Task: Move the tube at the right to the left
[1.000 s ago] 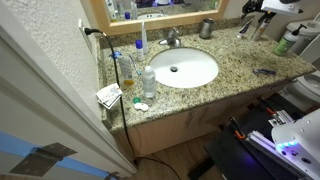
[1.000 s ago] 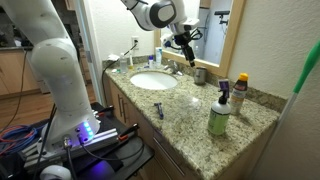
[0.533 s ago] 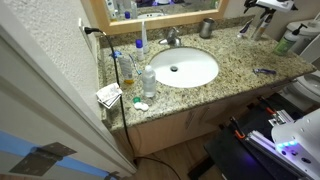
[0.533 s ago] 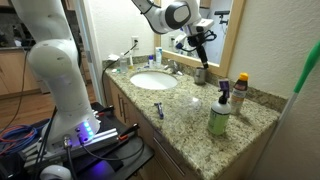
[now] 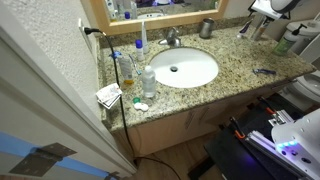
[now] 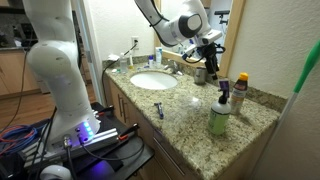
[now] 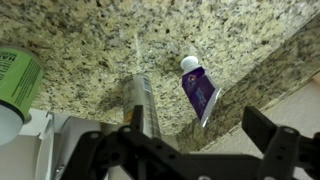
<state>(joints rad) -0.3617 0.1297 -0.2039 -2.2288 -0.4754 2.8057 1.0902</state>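
The tube (image 7: 199, 92) is purple with a white cap. The countertop (image 7: 90, 30) is speckled granite, beige flecked with brown and black. The bottle (image 7: 14, 78) is green, the sink basin (image 5: 185, 68) plain white, the gripper (image 7: 190, 150) black.

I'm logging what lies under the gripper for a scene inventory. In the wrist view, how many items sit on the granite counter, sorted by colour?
Purple tube: 1
Green bottle: 1
Silver tube-shaped item: 1
Total: 3
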